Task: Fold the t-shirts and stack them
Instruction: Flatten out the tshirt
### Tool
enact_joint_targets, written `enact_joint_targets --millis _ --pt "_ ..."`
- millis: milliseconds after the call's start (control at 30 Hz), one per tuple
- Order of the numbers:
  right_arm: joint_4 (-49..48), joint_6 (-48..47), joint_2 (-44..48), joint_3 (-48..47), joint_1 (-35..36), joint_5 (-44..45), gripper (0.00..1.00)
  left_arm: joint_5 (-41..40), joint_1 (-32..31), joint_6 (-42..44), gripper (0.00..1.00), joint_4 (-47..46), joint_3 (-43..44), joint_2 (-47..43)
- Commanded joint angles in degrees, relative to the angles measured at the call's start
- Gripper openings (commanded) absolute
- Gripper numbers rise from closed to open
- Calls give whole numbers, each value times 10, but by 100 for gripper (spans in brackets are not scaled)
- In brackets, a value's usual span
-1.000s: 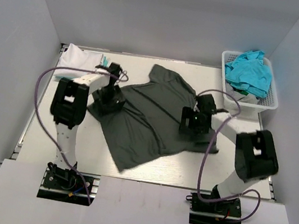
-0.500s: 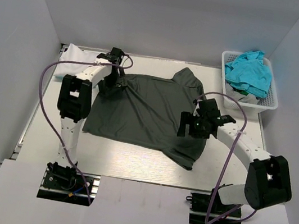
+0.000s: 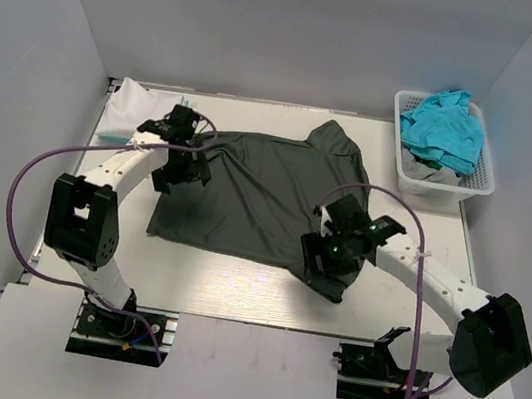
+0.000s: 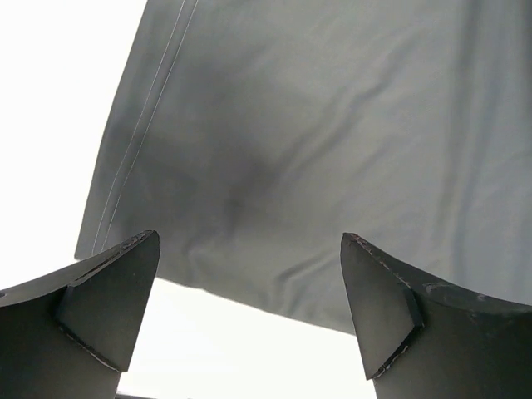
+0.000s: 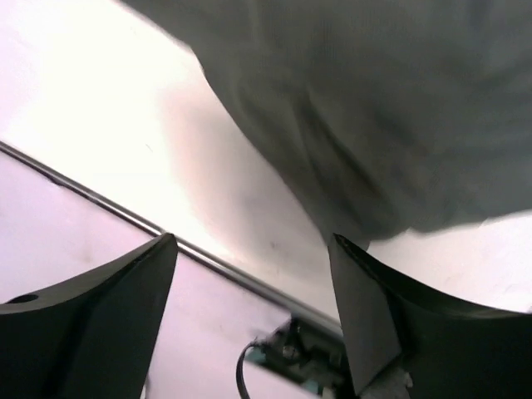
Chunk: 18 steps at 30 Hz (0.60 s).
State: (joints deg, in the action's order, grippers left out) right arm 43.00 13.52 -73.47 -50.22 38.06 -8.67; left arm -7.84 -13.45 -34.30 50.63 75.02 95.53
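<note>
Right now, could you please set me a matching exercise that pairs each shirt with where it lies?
Things:
1. dark shirt
2. white shirt
3. teal shirt

Places:
A. in the basket
B. spread out in the middle of the table
C. at the far left corner of the table

Pairs: 1-B, 2-C, 3-A

left fingers (image 4: 100,307) spread wide, right fingers (image 5: 91,316) likewise apart
</note>
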Motion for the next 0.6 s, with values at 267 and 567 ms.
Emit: enact_joint_targets --millis 267,567 --pt "11 125 -68 54 69 140 63 12 1 -13 100 2 -69 -47" --pt "128 162 -72 -59 75 159 0 6 1 -13 100 2 -80 -47"
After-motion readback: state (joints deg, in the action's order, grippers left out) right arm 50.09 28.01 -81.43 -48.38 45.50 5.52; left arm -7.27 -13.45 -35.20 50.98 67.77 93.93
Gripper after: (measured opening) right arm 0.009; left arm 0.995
